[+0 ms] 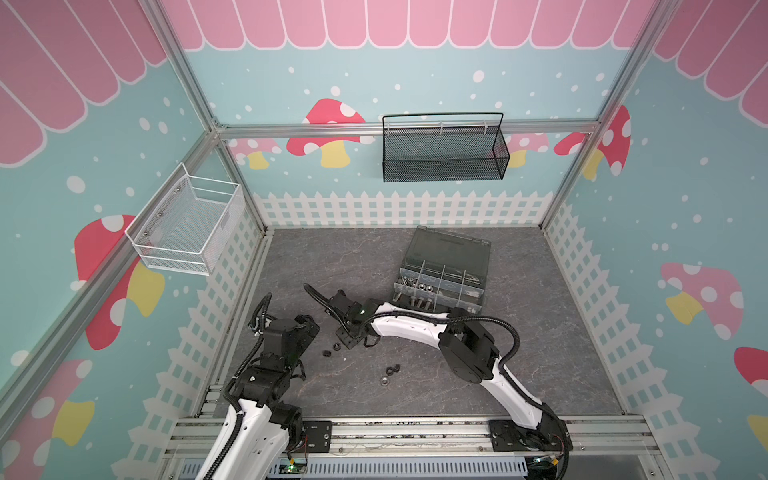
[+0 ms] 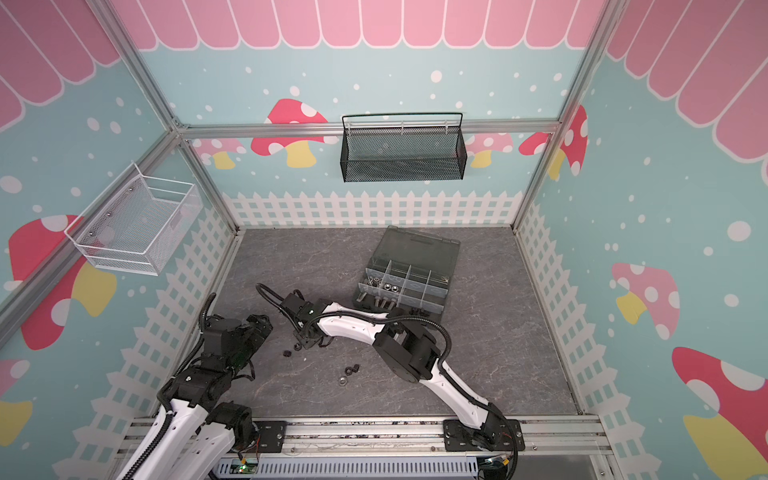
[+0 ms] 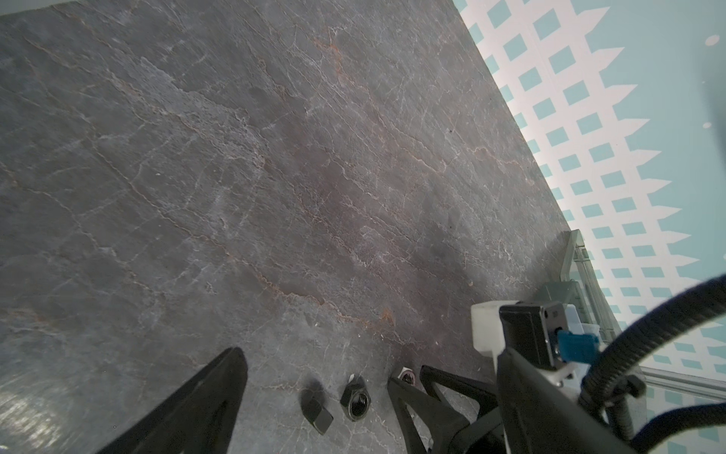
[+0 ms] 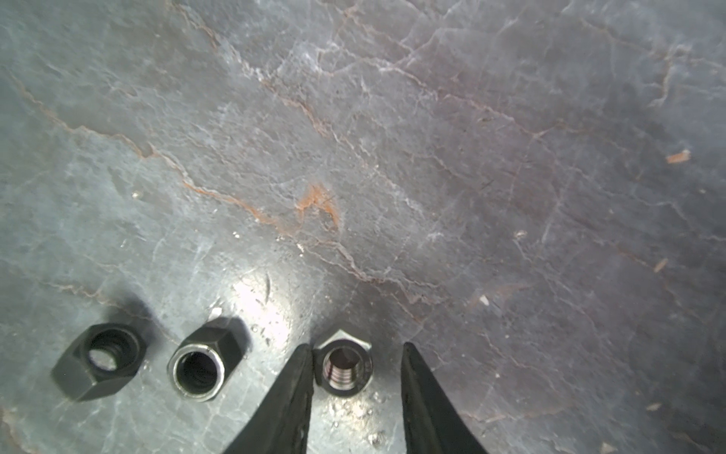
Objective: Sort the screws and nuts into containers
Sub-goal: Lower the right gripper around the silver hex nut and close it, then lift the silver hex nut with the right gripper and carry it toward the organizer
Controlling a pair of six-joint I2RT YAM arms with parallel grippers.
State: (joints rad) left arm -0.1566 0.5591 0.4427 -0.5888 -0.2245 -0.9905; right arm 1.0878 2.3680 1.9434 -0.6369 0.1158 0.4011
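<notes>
Down on the table, my right gripper (image 4: 355, 348) stands open astride a silver nut (image 4: 345, 367); one finger touches it and the other is a small gap away. Two black nuts (image 4: 98, 361) (image 4: 200, 363) lie beside it. In both top views this gripper (image 1: 349, 337) is left of centre. My left gripper (image 1: 309, 328) hovers open and empty close by; one of its fingers (image 3: 220, 393) shows near the same black nuts (image 3: 355, 401). More nuts (image 1: 392, 369) lie nearer the front. The organiser box (image 1: 467, 297) stands open, with silver screws (image 1: 419, 300) and nuts (image 1: 415, 284) in its containers.
The box's smoky lid (image 1: 449, 249) leans back behind the compartments. A black mesh basket (image 1: 444, 153) hangs on the back wall and a white wire basket (image 1: 187, 224) on the left wall. The right arm (image 1: 415, 328) stretches across in front of the box.
</notes>
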